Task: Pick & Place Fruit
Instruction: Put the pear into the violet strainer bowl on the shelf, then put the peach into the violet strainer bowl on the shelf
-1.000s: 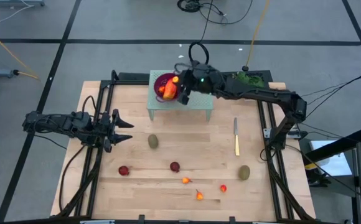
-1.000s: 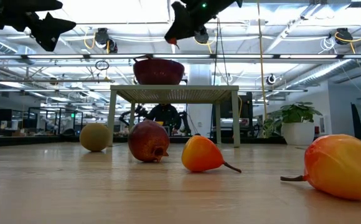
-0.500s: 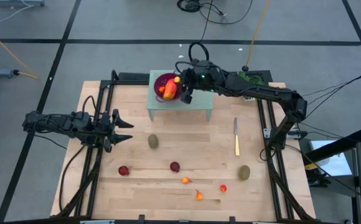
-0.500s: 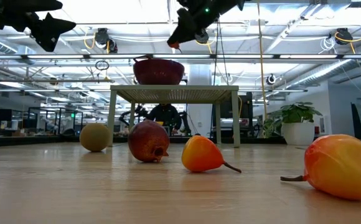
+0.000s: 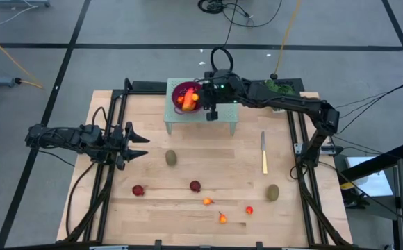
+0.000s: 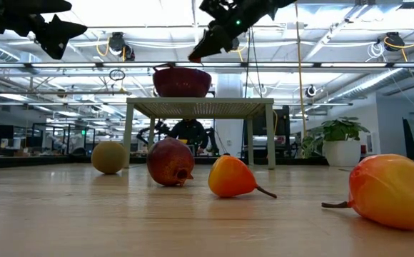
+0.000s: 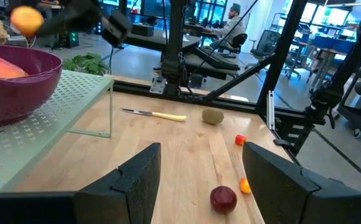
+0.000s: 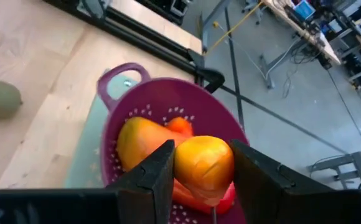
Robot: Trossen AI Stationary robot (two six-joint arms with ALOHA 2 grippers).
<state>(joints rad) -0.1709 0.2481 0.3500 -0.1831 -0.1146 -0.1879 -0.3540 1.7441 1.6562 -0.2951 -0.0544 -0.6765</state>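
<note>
Right gripper (image 8: pixel 196 165) jaws closed on a small orange-yellow toy fruit (image 8: pixel 204 163), one finger on each side of it, held above the purple perforated bowl (image 8: pixel 227 134) that stands on the pale green mesh stand (image 5: pixel 222 114) at the far side of the wooden table (image 5: pixel 153 208). The held fruit hangs over the bowl's interior, not yet resting in it. Inside the bowl lie a larger orange oblong fruit (image 8: pixel 137 143) and a red-orange piece (image 8: pixel 180 126) beside it (their contact with each other cannot be resolved). In the high view the right gripper (image 5: pixel 203 97) sits over the bowl's right rim. Left gripper (image 5: pixel 135 145) jaws spread wide and empty, hovering above the table's left side, well apart from the stand; its two dark fingers (image 7: pixel 143 174) frame wood with a dark red ball on it in the left wrist view. Loose fruit on the table: a brown-green oval (image 5: pixel 171 158) near the centre, a second brown-green oval (image 5: pixel 273 192) toward the right edge, a dark red ball (image 5: pixel 138 189) at the left front, another dark red ball (image 5: pixel 195 186) in the middle, and three tiny orange-red fruits (image 5: pixel 208 201) (image 5: pixel 222 218) (image 5: pixel 249 210) clustered near the front edge. A slim yellow-handled knife (image 5: pixel 263 154) lies flat on the right side, between the stand and the right-hand oval. A person (image 7: pixel 230 22) is seated at a desk in the room beyond.
</note>
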